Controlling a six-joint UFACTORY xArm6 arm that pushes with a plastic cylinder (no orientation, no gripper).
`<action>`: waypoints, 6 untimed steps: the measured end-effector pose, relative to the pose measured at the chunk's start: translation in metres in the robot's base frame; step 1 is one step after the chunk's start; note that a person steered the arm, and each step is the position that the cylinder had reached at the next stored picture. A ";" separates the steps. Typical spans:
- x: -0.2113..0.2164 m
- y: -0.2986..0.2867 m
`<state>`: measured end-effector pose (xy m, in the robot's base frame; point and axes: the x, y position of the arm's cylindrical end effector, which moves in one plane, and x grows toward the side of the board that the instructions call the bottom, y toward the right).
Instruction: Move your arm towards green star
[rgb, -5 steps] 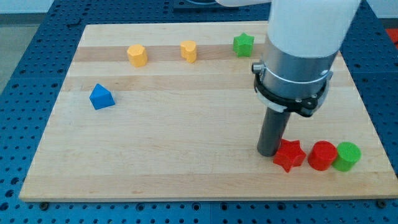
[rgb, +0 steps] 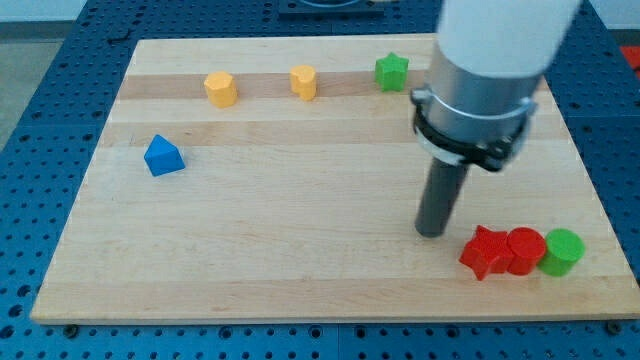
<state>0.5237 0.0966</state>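
Note:
The green star lies near the view's top edge of the wooden board, right of centre. My tip rests on the board far below the star, toward the view's bottom right. It stands just left of and slightly above the red star, with a small gap between them. The arm's wide body hides the board area right of the green star.
A red cylinder and a green cylinder sit in a row right of the red star. Two yellow blocks lie along the top. A blue block is at the left.
My tip has moved slightly up the view and off the red star. The red star has shifted right and now sits against the red cylinder.

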 end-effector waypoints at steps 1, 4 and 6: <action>-0.030 0.021; -0.165 0.099; -0.225 0.016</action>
